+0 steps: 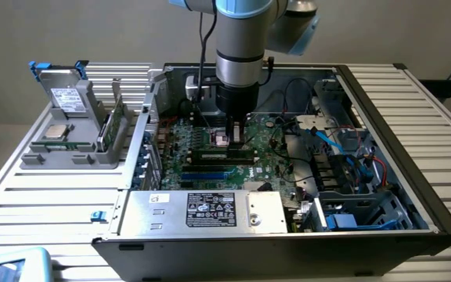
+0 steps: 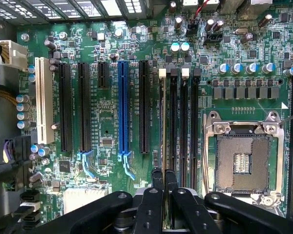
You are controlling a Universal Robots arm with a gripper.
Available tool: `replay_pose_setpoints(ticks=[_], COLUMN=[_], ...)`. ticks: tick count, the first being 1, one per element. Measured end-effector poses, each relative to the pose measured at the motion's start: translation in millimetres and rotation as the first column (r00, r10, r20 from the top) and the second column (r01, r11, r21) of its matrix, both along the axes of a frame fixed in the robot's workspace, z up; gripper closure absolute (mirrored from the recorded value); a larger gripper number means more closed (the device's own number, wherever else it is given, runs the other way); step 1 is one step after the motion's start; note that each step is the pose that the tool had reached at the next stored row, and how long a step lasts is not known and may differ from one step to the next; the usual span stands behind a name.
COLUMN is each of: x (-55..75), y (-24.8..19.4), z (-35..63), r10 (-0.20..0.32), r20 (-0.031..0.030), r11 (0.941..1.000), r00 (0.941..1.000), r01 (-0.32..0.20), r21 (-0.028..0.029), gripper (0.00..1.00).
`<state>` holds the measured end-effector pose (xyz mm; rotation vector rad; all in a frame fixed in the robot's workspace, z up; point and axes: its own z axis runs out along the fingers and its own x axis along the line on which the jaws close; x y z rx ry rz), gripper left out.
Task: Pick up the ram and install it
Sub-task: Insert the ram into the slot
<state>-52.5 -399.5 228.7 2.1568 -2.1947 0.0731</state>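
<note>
I see the gripper point(image 2: 163, 179) low inside the open computer case point(image 1: 288, 255), over the middle of the motherboard point(image 1: 209, 173). Its fingers are clenched together on the thin top edge of the ram point(image 2: 162, 122). The ram stands on edge in the outermost memory slot, on the side toward the blue expansion slot point(image 2: 122, 107). The processor socket point(image 2: 244, 161) lies past the other memory slots. A gray parts stand point(image 1: 69, 157) sits outside the case, at the exterior view's left.
</note>
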Motion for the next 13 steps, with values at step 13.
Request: replay_pose_setpoints(ticks=[13], x=[-0.6], y=[1.1], z=[0.1], r10=[0.0], r20=[0.0013], r11=[1.0], r00=[1.0], r01=[0.0], r21=[0.0001], gripper=[0.87])
